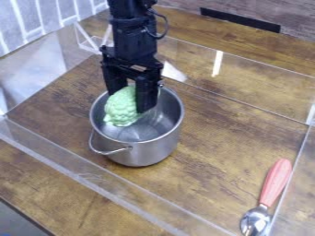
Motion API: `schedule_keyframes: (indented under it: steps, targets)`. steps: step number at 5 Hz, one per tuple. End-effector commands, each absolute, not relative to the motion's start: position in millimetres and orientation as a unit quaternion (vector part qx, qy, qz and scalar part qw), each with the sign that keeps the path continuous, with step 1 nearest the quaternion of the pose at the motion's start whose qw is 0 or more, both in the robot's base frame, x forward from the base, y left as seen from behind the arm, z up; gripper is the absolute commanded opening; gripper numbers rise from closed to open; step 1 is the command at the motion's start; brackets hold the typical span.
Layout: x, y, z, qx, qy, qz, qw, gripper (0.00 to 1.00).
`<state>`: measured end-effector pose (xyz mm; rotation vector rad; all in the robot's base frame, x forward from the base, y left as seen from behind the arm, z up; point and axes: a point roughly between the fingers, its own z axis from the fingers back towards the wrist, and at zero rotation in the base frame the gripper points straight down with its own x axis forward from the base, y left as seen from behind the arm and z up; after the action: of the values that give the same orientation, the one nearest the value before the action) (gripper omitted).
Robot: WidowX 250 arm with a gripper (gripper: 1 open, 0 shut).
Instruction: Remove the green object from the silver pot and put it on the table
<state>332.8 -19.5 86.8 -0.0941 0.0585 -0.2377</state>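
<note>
Green object sits tilted inside the silver pot, upper end between the jaws toward the back of the pot, so not out yet. Claw points straight down into the pot, jaws spread wide around the object's top; looks like a grip on it, contact itself hard to confirm. Object is light green, bumpy, oval, tapered. Bare wood surface beside the pot offers a drop spot; red-handled spoon lies well apart.

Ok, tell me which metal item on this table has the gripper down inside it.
The silver pot, left of centre, with the gripper straddling the green toy vegetable inside it. The red-handled spoon lies apart near the right front corner.
</note>
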Motion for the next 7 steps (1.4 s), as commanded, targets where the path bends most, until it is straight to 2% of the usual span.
schedule_keyframes:
  steps: [1,2,4,5,6,7]
  targets:
    - [342,-22,117.0,-0.042,-0.002,-0.109,0.993,0.0]
    - [342,-26,135.0,-0.037,-0.006,-0.096,0.995,0.0]
    - [358,-63,165.4,-0.025,-0.037,-0.151,0.988,0.0]
    - [352,-84,159.9,-0.028,-0.043,-0.201,0.978,0.0]
    - [341,-93,148.5,-0.03,-0.045,-0.244,0.968,1.0]
    - [339,-81,134.6,-0.025,-0.045,-0.245,0.968,1.0]
